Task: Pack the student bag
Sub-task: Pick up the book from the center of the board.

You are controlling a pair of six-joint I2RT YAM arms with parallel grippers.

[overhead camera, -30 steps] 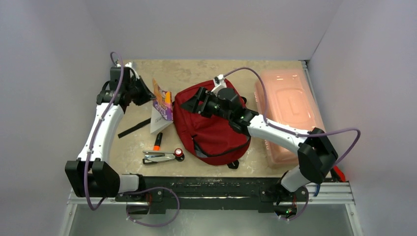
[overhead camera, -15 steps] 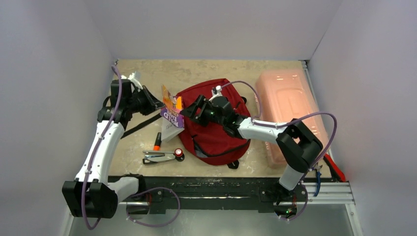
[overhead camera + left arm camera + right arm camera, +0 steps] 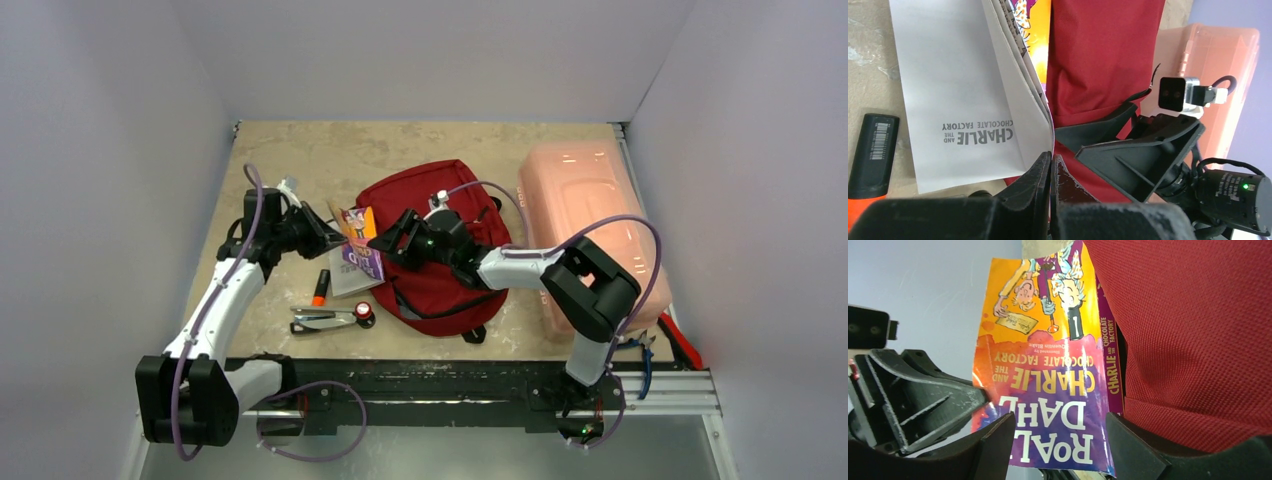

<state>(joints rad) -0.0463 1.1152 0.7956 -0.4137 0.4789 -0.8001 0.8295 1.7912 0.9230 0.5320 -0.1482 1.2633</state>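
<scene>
Tan table (image 3: 400, 150): wrist views reveal left end effector (image 3: 1050, 170) pinching book (image 3: 963, 90), right end effector (image 3: 1060, 440) spread.

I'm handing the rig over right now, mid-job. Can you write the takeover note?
Left hand: shut, pinching the paperback book at its page edge.
Right hand: open, jaws either side of the book's cover, not gripping.
Student bag: flat on the table, the book at its left edge. Pink box lies to its right.
Done: the book is held at the bag; nothing visibly packed.
Left: get the book in, then likely the marker and silver tool lying near the bag. Whether the bag is unzipped isn't visible.
</scene>
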